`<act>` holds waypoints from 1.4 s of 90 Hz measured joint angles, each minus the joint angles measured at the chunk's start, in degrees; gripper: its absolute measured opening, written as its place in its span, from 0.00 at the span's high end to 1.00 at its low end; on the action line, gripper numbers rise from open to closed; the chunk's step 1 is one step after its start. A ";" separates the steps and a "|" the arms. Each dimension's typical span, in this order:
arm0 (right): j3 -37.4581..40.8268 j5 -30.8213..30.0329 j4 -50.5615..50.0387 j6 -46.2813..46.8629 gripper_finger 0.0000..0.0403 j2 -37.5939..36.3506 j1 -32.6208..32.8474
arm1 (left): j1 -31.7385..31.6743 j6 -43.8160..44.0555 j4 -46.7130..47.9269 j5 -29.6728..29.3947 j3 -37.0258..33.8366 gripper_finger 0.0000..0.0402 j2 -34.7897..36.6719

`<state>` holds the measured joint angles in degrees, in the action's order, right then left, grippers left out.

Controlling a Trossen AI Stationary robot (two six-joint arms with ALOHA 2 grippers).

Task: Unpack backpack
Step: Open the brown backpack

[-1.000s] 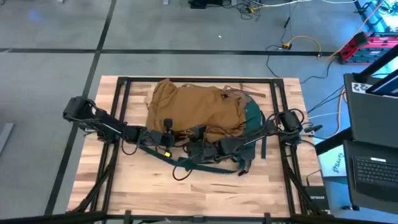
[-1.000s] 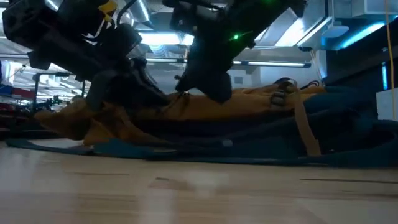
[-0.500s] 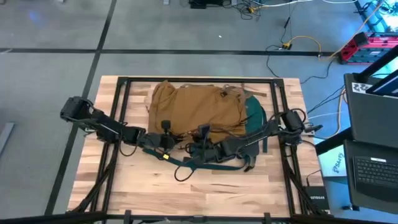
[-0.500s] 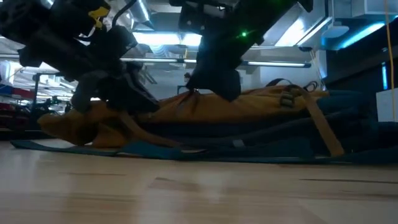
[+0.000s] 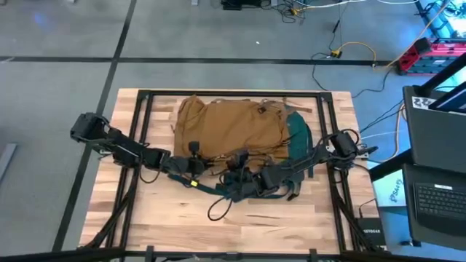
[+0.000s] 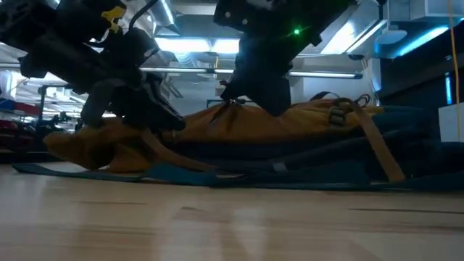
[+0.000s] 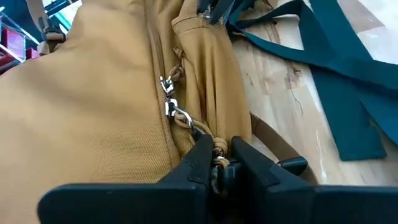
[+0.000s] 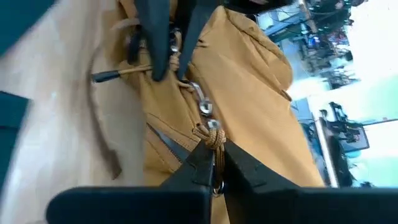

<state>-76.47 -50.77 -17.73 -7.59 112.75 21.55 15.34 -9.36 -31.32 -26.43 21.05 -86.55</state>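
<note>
now the backpack [image 5: 229, 127] lies flat on the wooden table [image 5: 240, 225], toward the far side, its tan body spread wide and its dark teal base and straps [image 5: 240, 191] trailing along the near edge. both arms reach in low over that near edge and meet around the middle. the left gripper [image 7: 217, 163] sits pressed against the tan fabric with its two dark fingers pinched shut on a knotted cord pull [image 7: 219, 149], which hangs off a small metal zipper tab [image 7: 173, 111] on the closed zipper line. the right gripper [image 8: 214, 163] faces it from the other side, fingers likewise closed on a second knotted cord [image 8: 214, 138] joined to another metal tab [image 8: 204, 106]. the two grippers are close together, each visible in the other's wrist view, the zipper tabs between them. in the low view the bag [image 6: 290, 127] shows as a low tan mound with both arms bearing down on it.
</note>
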 joint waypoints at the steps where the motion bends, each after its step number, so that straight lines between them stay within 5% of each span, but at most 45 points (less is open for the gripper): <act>1: 0.00 0.25 -0.14 0.43 1.00 0.00 0.07 | 0.01 -0.08 -0.08 0.03 -0.03 0.94 0.04; 31: 0.68 9.88 -5.53 14.17 1.00 -3.10 5.19 | 1.35 -6.41 -3.70 1.10 -0.64 0.94 4.72; 61: 6.15 18.41 -8.04 31.64 1.00 -3.10 10.02 | 1.01 -8.85 -7.46 -2.05 -0.73 0.71 7.57; 126: 13.28 16.76 -15.23 53.08 1.00 -2.97 12.85 | -0.97 -10.14 -7.25 0.95 1.43 0.65 7.77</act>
<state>-63.18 -34.01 -32.97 45.49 109.78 34.41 14.36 -19.51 -38.57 -25.48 22.48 -78.78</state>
